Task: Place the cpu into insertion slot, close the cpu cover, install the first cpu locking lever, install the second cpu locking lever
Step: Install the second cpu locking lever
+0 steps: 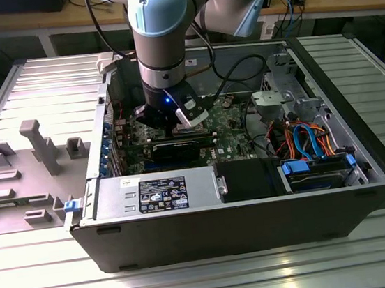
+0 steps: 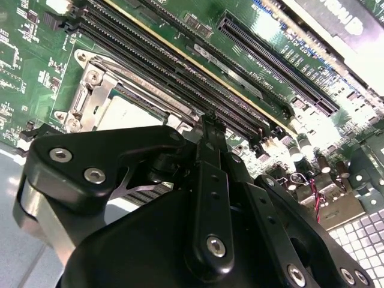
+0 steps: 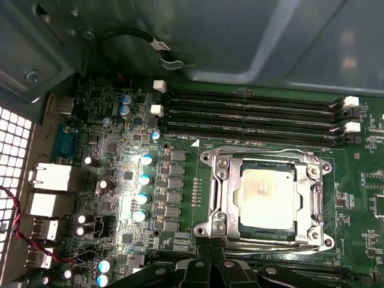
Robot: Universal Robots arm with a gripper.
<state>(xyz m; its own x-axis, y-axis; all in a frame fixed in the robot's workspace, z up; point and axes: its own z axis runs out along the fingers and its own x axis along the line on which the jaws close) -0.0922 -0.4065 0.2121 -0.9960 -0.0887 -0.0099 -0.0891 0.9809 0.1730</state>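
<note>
In the first wrist view the cpu [image 3: 267, 192], its silver top showing, lies flat in the insertion slot [image 3: 318, 171] on the green board. The cpu cover [image 3: 228, 193] is folded down around it, framing the chip. Thin wire levers lie along two opposite sides of the frame. My gripper [image 3: 215, 245] is shut with nothing in it, its black fingertips just off one corner of the socket. The second wrist view looks past the gripper [image 2: 209, 123] to the cpu [image 2: 129, 111] and cover [image 2: 96, 90]. In the exterior view the gripper [image 1: 176, 128] reaches down into the open computer case.
Long black memory slots [image 3: 252, 114] run beside the socket, capacitors [image 3: 144, 180] on its other side. The case walls [image 1: 361, 144] box in the arm; a power supply [image 1: 156, 190] and drive cage [image 1: 319, 170] fill the front. Grey fixtures [image 1: 38, 145] stand at the exterior view's left.
</note>
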